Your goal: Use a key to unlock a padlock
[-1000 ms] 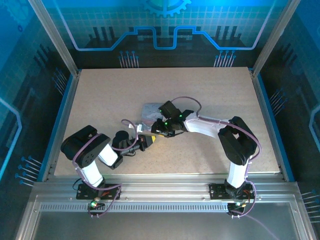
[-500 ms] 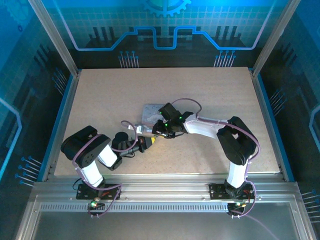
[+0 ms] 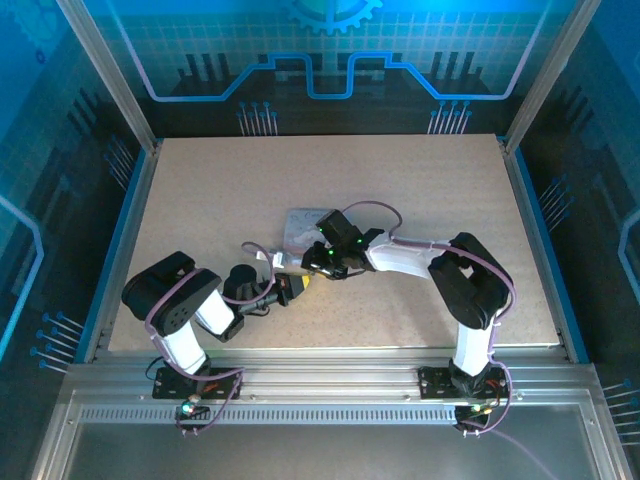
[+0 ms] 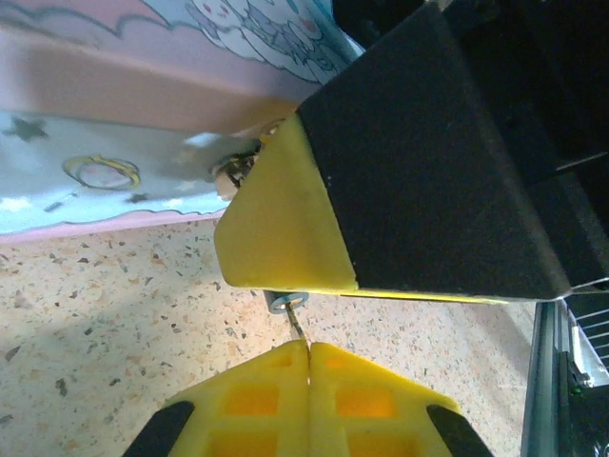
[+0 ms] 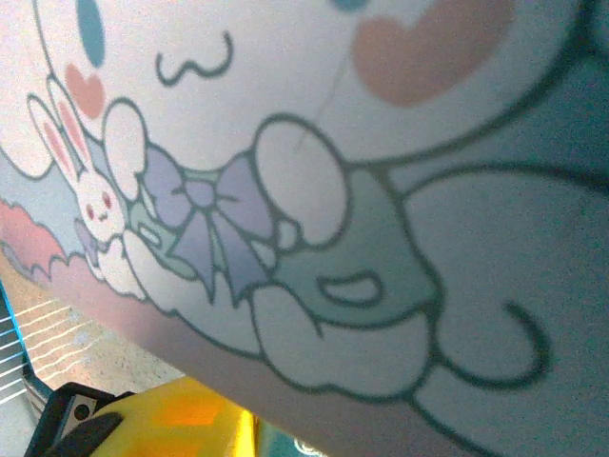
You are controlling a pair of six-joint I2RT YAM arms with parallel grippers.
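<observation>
Beside the tin (image 3: 297,222), the left arm (image 3: 185,305) lies low, left fingers (image 4: 257,400) pinching the key (image 4: 298,327); right fingers' (image 4: 281,224) spread unclear.

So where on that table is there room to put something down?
The far half of the table, beyond the tin, is bare; so is the right side past the right arm. Crowded: the middle, where the left fingers, holding the key, and right fingers meet by the tin.

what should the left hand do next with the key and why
Probably ease the left hand slightly forward: its fingers are shut on the key, whose tip points at the small bluish padlock tucked under the right hand's yellow finger, beside the tin.
</observation>
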